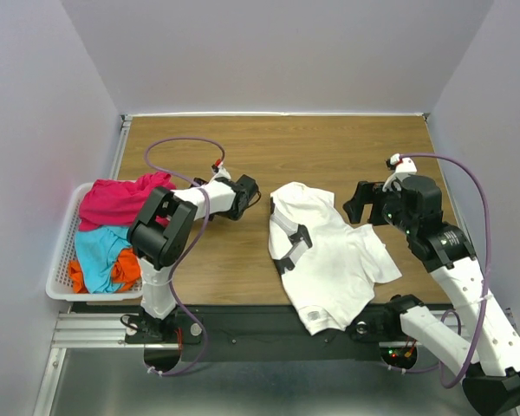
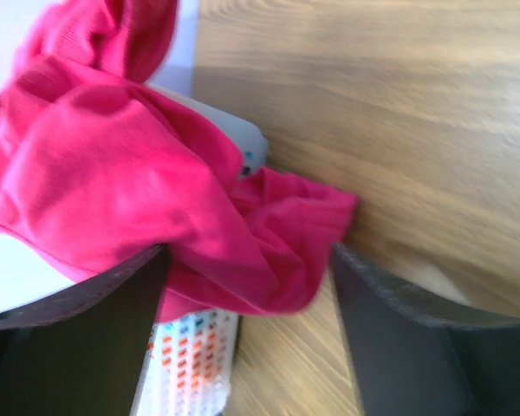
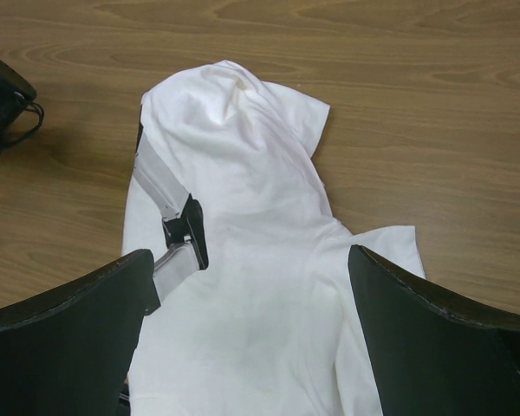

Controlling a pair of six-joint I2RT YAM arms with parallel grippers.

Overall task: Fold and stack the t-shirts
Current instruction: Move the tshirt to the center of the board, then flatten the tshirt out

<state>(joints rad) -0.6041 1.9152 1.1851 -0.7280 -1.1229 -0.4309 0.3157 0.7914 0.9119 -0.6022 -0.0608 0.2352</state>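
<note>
A large white t-shirt (image 1: 329, 260) with a black and grey mark (image 3: 186, 230) lies rumpled on the wooden table (image 1: 329, 147), its lower hem at the near edge. A magenta-pink t-shirt (image 1: 113, 204) is heaped in the basket (image 1: 61, 286), above a cyan one (image 1: 100, 247) and an orange one (image 1: 126, 270). A pink fold (image 2: 269, 251) spills over the basket rim onto the wood. My left gripper (image 2: 250, 260) is open, its fingers straddling that fold. My right gripper (image 3: 251, 260) hangs open above the white shirt, touching nothing.
The white lattice basket sits at the table's left edge, partly off the wood. Grey walls close in the back and both sides. The left arm's black joint (image 3: 0, 104) is just left of the white shirt.
</note>
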